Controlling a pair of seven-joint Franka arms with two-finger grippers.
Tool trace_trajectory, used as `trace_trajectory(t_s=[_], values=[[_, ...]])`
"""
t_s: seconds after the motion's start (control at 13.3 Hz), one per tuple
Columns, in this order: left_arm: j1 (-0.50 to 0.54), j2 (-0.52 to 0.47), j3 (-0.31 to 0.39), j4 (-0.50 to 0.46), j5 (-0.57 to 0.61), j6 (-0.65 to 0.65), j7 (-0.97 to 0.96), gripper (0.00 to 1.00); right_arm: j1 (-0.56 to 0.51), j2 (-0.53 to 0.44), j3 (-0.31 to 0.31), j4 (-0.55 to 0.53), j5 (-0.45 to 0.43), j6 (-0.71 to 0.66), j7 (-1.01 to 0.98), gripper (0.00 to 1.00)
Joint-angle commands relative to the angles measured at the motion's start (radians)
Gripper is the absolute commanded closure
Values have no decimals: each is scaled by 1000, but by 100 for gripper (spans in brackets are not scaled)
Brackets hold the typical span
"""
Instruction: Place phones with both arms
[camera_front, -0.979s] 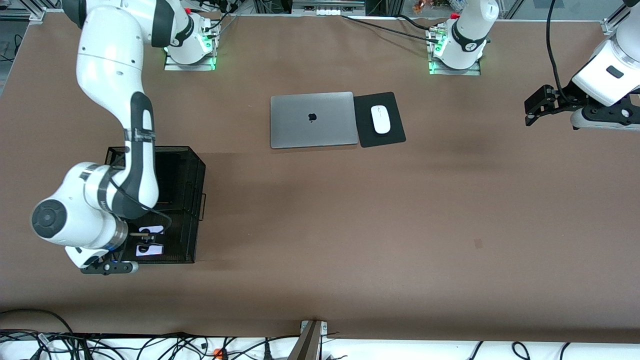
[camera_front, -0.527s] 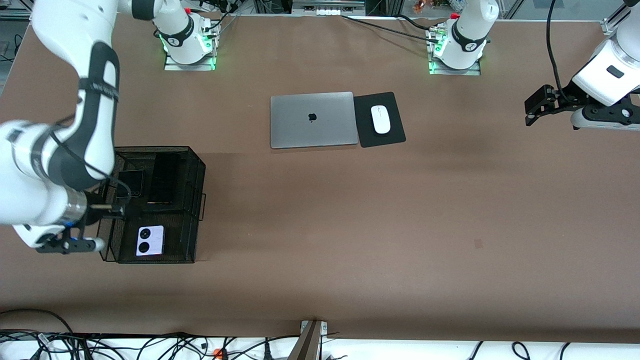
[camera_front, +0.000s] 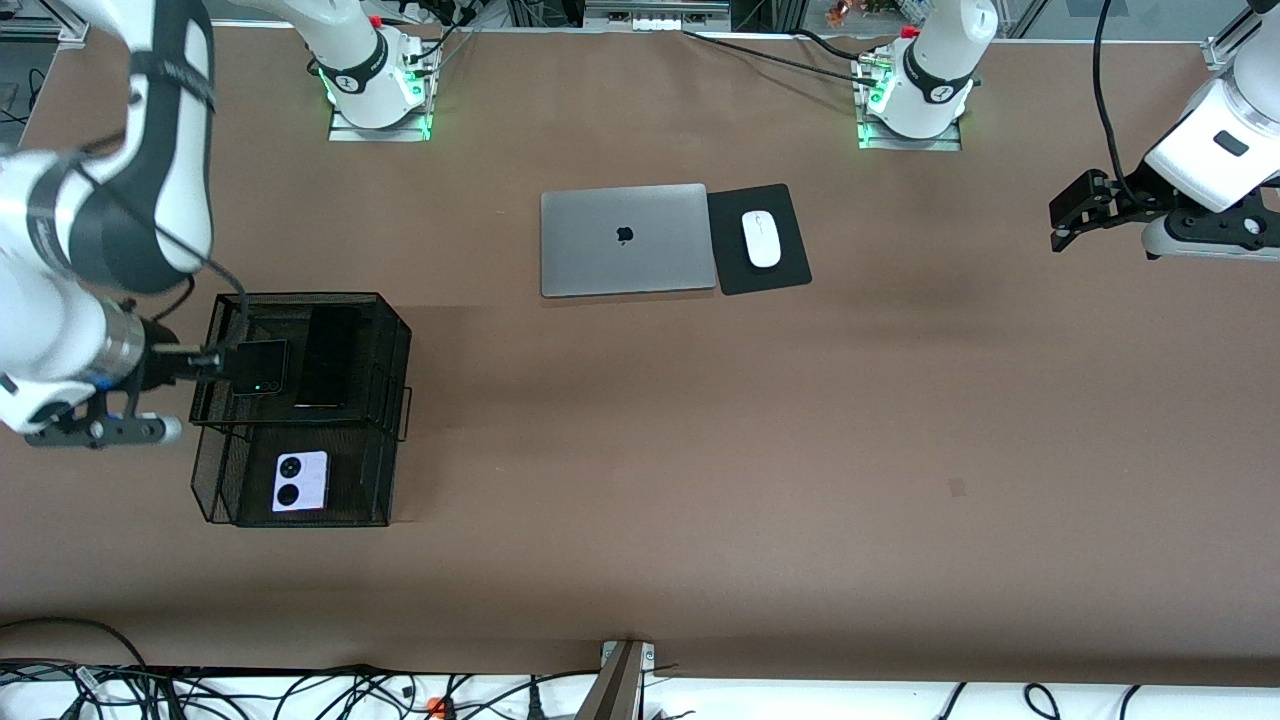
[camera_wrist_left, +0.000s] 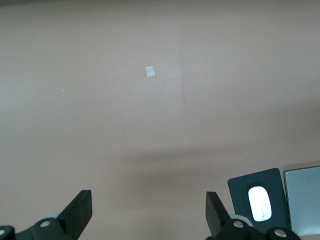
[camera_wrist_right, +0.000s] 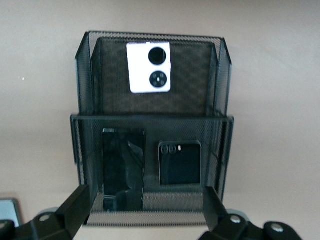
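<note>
**Three phones in the mesh basket, both pincers empty**

A brown worktop (camera_front: 640, 480) carries a black mesh basket (camera_front: 395, 400) toward the right arm's end. The lavender-white phone (camera_front: 300, 481) lies flat in the basket's compartment nearer the front camera. The slim black slab (camera_front: 327, 357) and the folded black phone (camera_front: 260, 367) lie side by side in the farther one.

The phones look rigid, smooth and slippery, with glass that could crack. A hold across the short edges seems safest.

The right pincer (camera_wrist_right: 145, 212) hovers above the basket with its jaws spread wide and nothing between them. The left pincer (camera_wrist_left: 149, 212), also wide open and empty, waits over bare worktop at the left arm's end, well apart from the phones.
</note>
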Motion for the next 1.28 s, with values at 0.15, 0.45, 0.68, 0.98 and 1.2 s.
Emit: trace_trajectory(t_s=[0.15,0.45,0.68,0.98,1.2], values=[[0,0,-2,17,21,-16,7,0,-292,-296,387,-215,-203,42,70,0],[0,0,-2,17,21,-16,7,0,-566,-403,629,-278,-257,36,68,0],[0,0,-2,17,21,-16,7,0,-621,-425,686,-286,-268,33,87,0],[0,0,-2,17,21,-17,7,0,-621,-421,681,-226,-260,-104,82,0],[1,0,-2,17,21,-17,7,0,-621,-419,681,-212,-256,-131,88,0]])
